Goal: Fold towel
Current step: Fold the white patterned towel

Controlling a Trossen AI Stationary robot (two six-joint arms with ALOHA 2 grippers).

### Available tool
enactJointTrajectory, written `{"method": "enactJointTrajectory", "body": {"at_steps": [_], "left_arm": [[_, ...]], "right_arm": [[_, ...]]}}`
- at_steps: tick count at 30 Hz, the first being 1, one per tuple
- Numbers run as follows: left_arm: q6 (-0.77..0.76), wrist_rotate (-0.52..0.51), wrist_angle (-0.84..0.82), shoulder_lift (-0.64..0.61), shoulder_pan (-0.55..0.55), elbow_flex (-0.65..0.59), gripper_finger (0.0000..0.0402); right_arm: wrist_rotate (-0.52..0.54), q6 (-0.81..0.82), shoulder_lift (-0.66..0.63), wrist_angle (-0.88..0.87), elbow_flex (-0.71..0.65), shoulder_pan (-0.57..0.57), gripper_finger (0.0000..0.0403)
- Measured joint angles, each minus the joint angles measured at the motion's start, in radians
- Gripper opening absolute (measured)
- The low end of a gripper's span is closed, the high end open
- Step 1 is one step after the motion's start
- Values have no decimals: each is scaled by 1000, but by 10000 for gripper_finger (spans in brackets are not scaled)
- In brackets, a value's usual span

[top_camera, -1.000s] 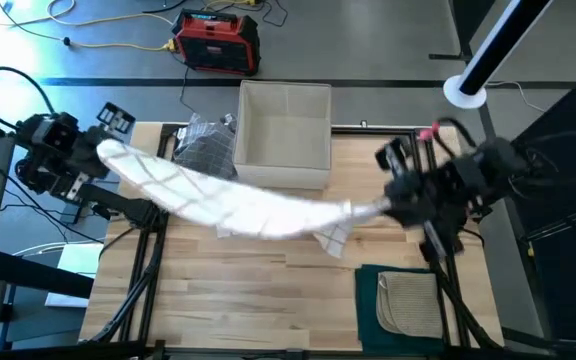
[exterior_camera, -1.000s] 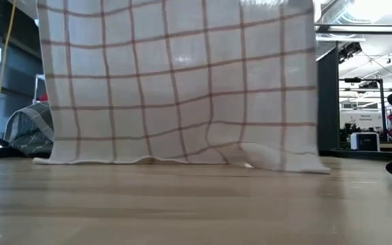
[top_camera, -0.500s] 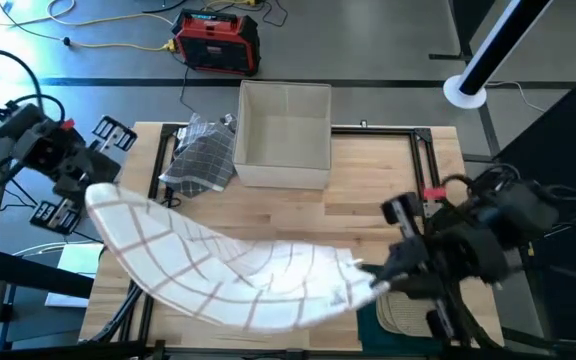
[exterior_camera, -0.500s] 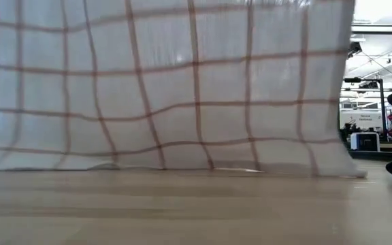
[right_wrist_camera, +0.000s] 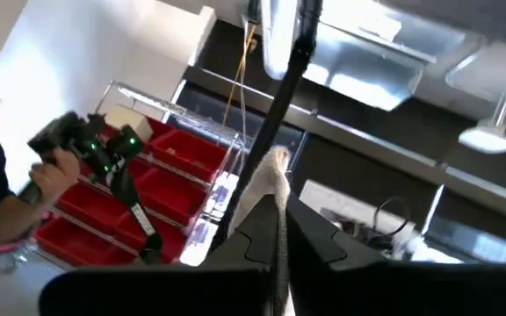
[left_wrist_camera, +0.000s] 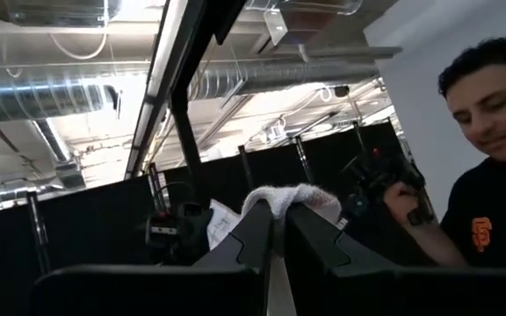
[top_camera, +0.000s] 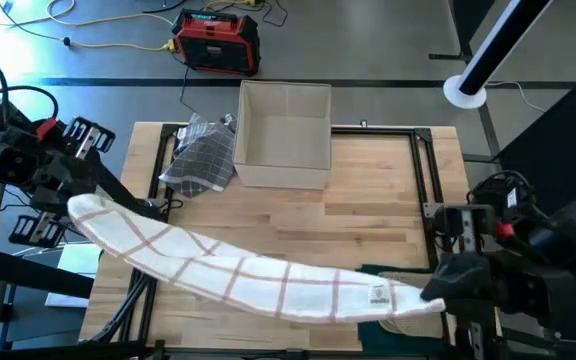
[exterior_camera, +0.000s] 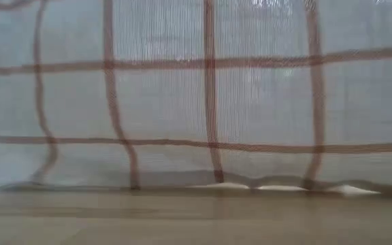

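A white towel (top_camera: 258, 280) with reddish-brown grid lines hangs as a sheet between my two grippers, along the table's near edge. In the low view the towel (exterior_camera: 196, 102) fills the picture, and its lower hem (exterior_camera: 182, 185) touches the wooden table (top_camera: 368, 210). My left gripper (top_camera: 76, 203) is shut on the towel's left top end, beyond the table's left edge. My right gripper (top_camera: 436, 295) is shut on its right top end, near the front right corner. My left gripper pinches a bunched top corner (left_wrist_camera: 293, 198) of the towel between its two fingers (left_wrist_camera: 253, 233); a tuft of cloth sticks out past the fingertips. The towel hangs below, hem on the table. My right gripper pinches the other bunched top corner (right_wrist_camera: 273, 167) between its two fingers (right_wrist_camera: 257, 230), with cloth sticking out past the tips. The top edge runs between both grippers in a shallow curve.
An open pale box (top_camera: 286, 135) stands at the table's far middle, with a crumpled grey checked cloth (top_camera: 203, 155) at its left. Folded green and beige cloths (top_camera: 398, 305) lie at the near right. A person (left_wrist_camera: 490, 175) stands beyond the table.
Both grippers have carried the towel from the table's middle toward its near edge, the left one also going left and the right one right. The towel stays hanging between them. Its hem has trailed over the table toward the low camera.
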Motion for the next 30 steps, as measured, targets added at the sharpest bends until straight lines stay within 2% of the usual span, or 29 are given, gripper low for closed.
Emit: {"method": "enactJointTrajectory", "body": {"at_steps": [3, 6, 8, 10, 13, 15, 18, 23, 30], "left_arm": [[27, -107, -3, 8, -29, 7, 12], [61, -260, 3, 8, -54, 7, 12], [92, -321, 30, 8, -66, 7, 12], [138, -278, 78, 8, -74, 7, 12], [220, -146, 113, 6, -77, 9, 12], [254, -115, 112, 7, -77, 9, 12], [259, -115, 101, 11, -76, 9, 12], [224, -89, 85, 17, -86, 8, 12], [228, -62, 45, 31, -206, 8, 12]], "right_arm": [[36, -38, 0, 3, 0, 5, 0], [168, -59, 0, 7, 0, 4, 0], [224, -88, 0, 25, -1, 3, 0], [160, -140, -6, 43, -1, 3, 0], [-37, -223, -17, 53, -1, 5, 0], [-118, -255, -22, 56, -1, 5, 0], [-140, -271, -22, 61, -1, 4, 0], [-142, -148, -21, 37, -1, -3, 0], [-226, -34, -7, 16, -2, -3, 0]]}}
